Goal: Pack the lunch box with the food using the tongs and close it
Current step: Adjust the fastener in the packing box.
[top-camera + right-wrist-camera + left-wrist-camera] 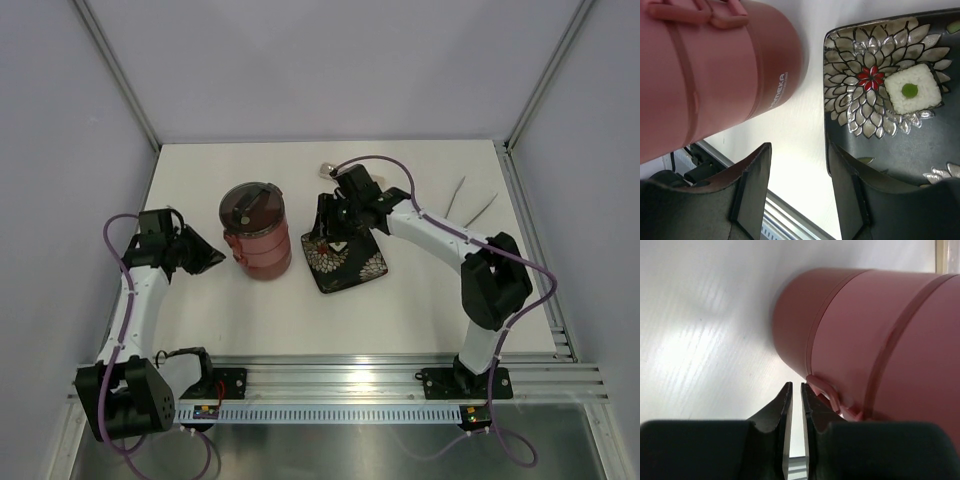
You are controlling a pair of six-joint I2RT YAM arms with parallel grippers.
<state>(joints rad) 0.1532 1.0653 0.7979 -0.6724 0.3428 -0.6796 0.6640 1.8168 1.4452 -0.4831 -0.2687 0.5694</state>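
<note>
The lunch box [257, 238] stands stacked and lidded on the counter [300, 320], with the left pincer [213, 259] just at its 9 o'clock, clenched to a slit on nothing. At its 3 o'clock the right pincer [325, 238] hangs released over the plate [365, 272]. The tongs [470, 203] lie well apart at 2 o'clock.

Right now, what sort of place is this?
Probably a lab robot test cell, not a kitchen: a white table boxed in by plain panels on aluminium posts, two arms bolted to a metal rail. The lunch box looks like a prop.
</note>
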